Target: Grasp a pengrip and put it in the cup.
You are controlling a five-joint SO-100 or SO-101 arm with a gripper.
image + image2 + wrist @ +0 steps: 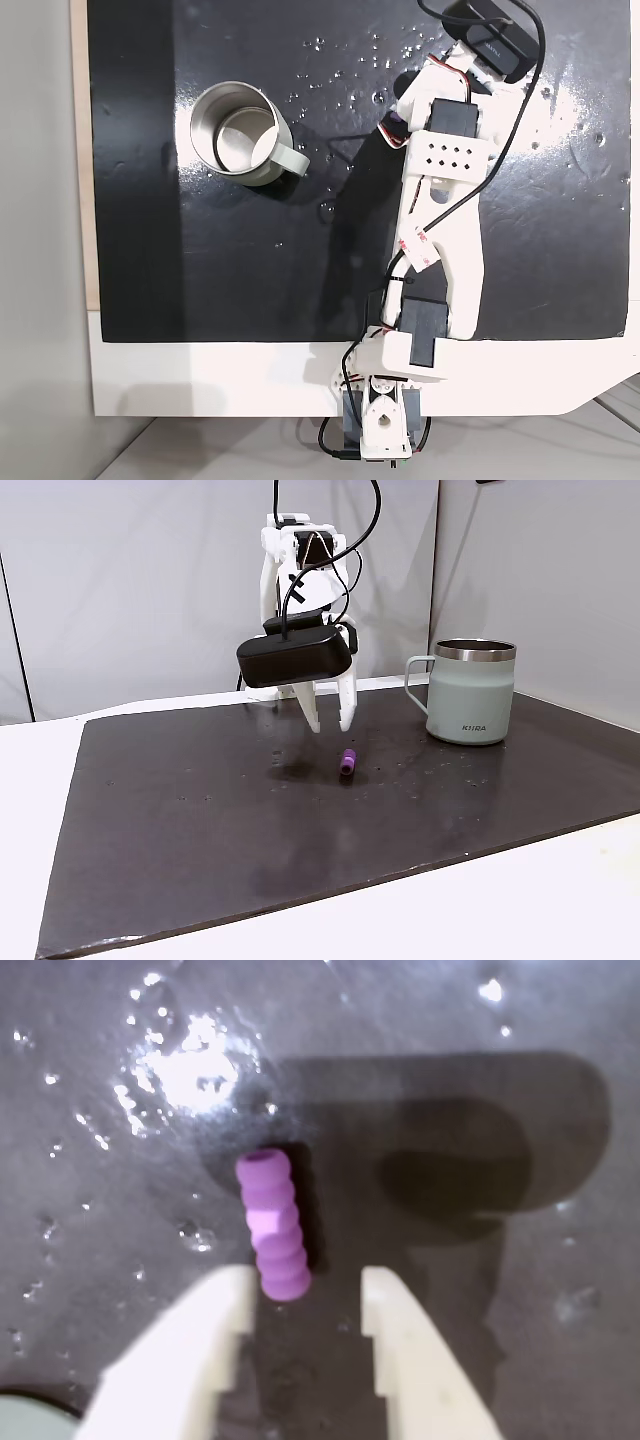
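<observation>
The pengrip [272, 1225] is a small light-purple ribbed tube lying on its side on the wet black mat. In the wrist view its near end reaches just in between the white fingertips of my gripper [305, 1280], which is open and holds nothing. From the front fixed view my gripper [331, 725] hangs a little above the mat, fingers pointing down, with the pengrip [347, 762] on the mat just in front of the tips. The cup [470, 692] stands upright to the right, handle toward the gripper. From above, the cup [240, 130] shows its shiny steel inside, with nothing in it.
Small water droplets [345, 60] are scattered over the black mat [250, 260] around the gripper. The mat lies on a white table [200, 380]. The arm's base [385, 410] sits at the mat's near edge. A black camera housing [295, 658] rides above the fingers.
</observation>
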